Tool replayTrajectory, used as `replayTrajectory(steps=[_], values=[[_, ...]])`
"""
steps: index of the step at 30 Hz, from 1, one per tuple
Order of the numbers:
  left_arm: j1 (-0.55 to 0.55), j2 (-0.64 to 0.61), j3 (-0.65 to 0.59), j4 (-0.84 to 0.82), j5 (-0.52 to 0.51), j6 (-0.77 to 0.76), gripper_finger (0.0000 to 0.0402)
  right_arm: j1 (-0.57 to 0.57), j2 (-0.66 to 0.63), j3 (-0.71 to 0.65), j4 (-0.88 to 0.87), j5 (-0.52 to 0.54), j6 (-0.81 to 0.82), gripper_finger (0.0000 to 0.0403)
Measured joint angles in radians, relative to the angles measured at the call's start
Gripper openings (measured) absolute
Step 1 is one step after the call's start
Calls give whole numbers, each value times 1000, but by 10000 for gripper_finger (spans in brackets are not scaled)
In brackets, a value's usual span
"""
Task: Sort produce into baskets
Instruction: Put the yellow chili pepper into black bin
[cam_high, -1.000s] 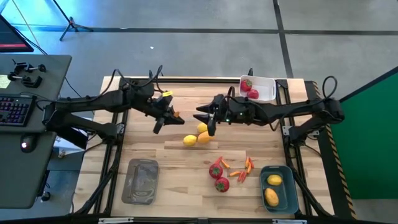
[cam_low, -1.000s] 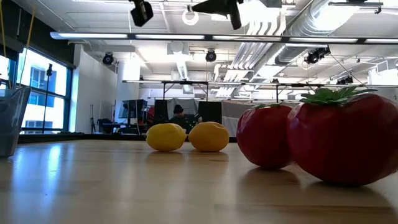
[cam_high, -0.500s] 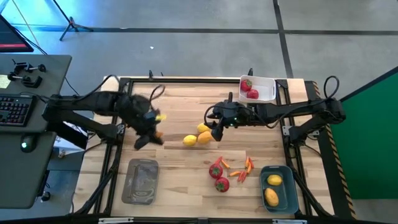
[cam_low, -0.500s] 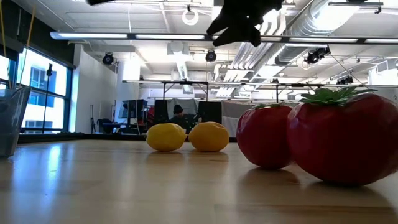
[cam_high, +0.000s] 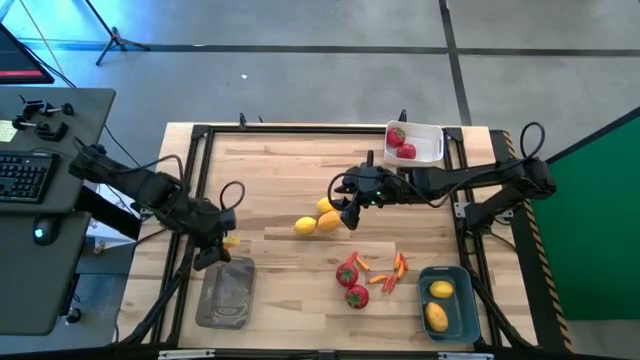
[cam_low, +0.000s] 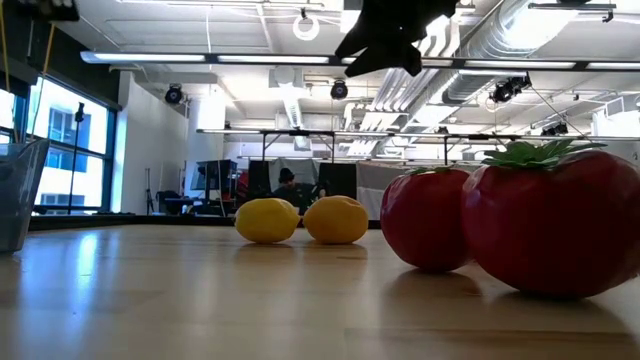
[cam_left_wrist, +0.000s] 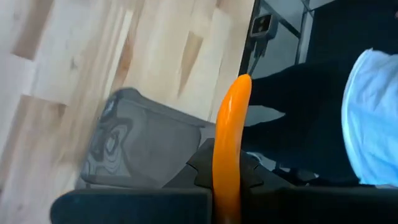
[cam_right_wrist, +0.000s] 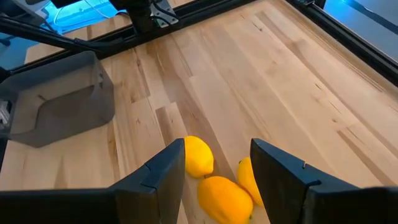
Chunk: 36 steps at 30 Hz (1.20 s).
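High view: left gripper (cam_high: 212, 253) positioned at the table's left side, just beside the far edge of the flat grey basket (cam_high: 225, 291), jaws clamped shut on a thin orange pepper (cam_left_wrist: 228, 149); left wrist view confirms pepper pinched between the fingers, projecting forward over the grey basket. Right gripper (cam_high: 347, 207) held above the table's centre, jaws about half open and gripping nothing, directly over a cluster of three lemons (cam_high: 318, 216); right wrist view shows the lemons (cam_right_wrist: 214, 177) lying on the wood between and just ahead of the two fingers (cam_right_wrist: 163, 175). Further loose produce noted on the wood: two red fruits (cam_high: 352, 281) and several orange-red peppers (cam_high: 393, 270), near the blue-teal basket (cam_high: 460, 320). Blue-teal basket containing two lemons. White basket (cam_high: 430, 131) at the far right corner containing two red fruits.
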Motion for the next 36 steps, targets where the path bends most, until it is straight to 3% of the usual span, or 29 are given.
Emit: replayTrajectory(steps=[5, 14, 23, 28, 36], values=[[-65, 2, -105, 72, 4, -26, 0, 0, 0, 0, -9, 0, 29, 171], [-133, 12, -175, 167, 6, -57, 0, 0, 0, 0, -14, 0, 70, 171], [-241, 106, -258, 341, 38, -46, 0, 0, 0, 0, -14, 10, 94, 171], [-270, 145, -272, 358, 35, -4, 2, 2, 0, 0, -27, 11, 121, 171], [-267, 207, -272, 369, 131, 29, 48, 5, 0, 0, -36, -12, 136, 171]])
